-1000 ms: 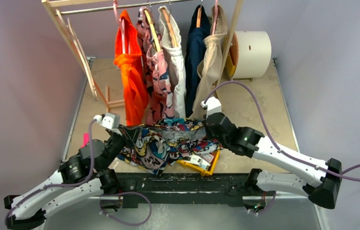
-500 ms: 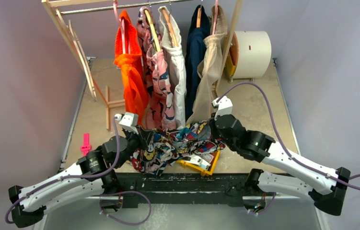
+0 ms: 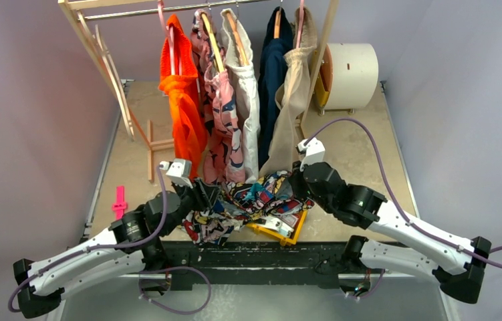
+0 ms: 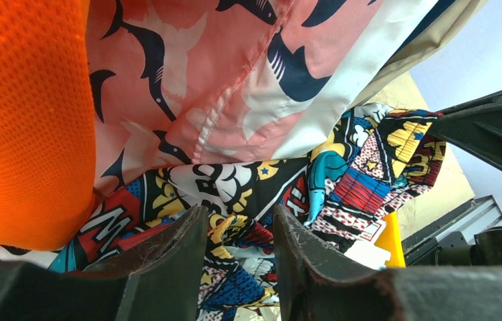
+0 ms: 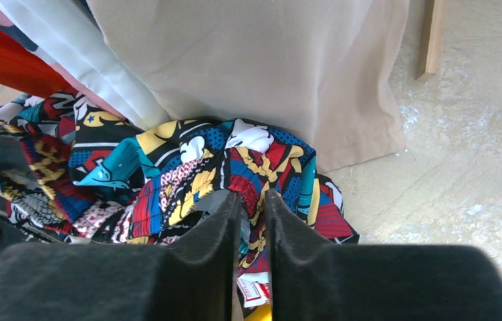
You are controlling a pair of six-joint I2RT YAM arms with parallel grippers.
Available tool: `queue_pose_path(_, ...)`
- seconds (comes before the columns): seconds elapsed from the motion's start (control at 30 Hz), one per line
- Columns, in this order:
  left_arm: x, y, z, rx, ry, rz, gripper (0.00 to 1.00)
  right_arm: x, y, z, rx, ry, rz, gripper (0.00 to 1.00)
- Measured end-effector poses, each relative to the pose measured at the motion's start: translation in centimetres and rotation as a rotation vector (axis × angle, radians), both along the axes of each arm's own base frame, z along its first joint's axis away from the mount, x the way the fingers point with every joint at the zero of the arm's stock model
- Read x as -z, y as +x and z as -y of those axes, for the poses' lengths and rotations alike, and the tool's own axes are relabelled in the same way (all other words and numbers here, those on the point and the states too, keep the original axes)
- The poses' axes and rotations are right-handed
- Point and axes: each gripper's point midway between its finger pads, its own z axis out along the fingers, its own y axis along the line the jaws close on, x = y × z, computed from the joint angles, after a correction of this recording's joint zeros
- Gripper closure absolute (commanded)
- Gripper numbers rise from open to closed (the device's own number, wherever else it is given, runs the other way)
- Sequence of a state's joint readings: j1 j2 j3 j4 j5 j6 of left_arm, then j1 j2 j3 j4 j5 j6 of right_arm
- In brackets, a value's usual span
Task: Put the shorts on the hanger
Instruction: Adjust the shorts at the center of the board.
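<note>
The comic-print shorts (image 3: 256, 198) hang bunched between my two grippers, just above the table's front edge and below the rack's garments. My left gripper (image 3: 202, 195) has let go of their left end; in the left wrist view its jaws (image 4: 240, 217) stand a little apart with a fold of the shorts (image 4: 234, 180) between them. My right gripper (image 3: 299, 186) holds the right end; in the right wrist view its jaws (image 5: 251, 195) are nearly together, pinching the shorts (image 5: 188, 167). Pale wooden hangers show on the rack in the top view.
A wooden rack (image 3: 111, 73) at the back carries an orange garment (image 3: 181, 114), a pink patterned one (image 3: 224, 127), and white, navy and beige ones (image 3: 288, 100). A yellow object (image 3: 289, 231) lies under the shorts. A pink piece (image 3: 119, 199) lies left. A white roll (image 3: 351, 75) stands back right.
The left gripper moved a little toward the right one and away from the rack. The shorts, stretched wide a second ago, are now bunched between them. Little movement in the last half second.
</note>
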State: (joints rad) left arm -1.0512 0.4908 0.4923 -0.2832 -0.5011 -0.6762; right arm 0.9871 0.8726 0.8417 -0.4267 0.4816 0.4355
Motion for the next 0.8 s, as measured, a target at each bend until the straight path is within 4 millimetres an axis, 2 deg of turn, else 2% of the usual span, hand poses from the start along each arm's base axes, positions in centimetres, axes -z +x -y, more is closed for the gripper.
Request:
queue_pose_path(0.23,1.0,-0.3,-0.3,-0.002,0.025,-0.038,0.52,0.2,-0.4,-0.5,-0.025,0.014,-0.021,0.41)
queue_pose_path(0.33,0.1,-0.7,-0.8,-0.005,0.012,-0.047,0.5,0.0,-0.6,-0.7,-0.049,0.015,-0.025,0.32)
queue_pose_path(0.43,-1.6,-1.2,-1.5,-0.009,-0.018,-0.048,0.49,-0.9,-0.9,-1.1,-0.081,0.027,-0.02,0.16)
queue_pose_path(0.6,-5.4,-2.2,-3.1,-0.021,-0.092,-0.046,0.49,-4.1,-1.2,-1.9,-0.143,0.077,0.021,0.13)
queue_pose_path(0.8,-8.5,-3.4,-5.7,-0.049,-0.133,-0.06,0.49,-8.7,-1.4,-3.0,-0.189,0.196,0.095,0.09)
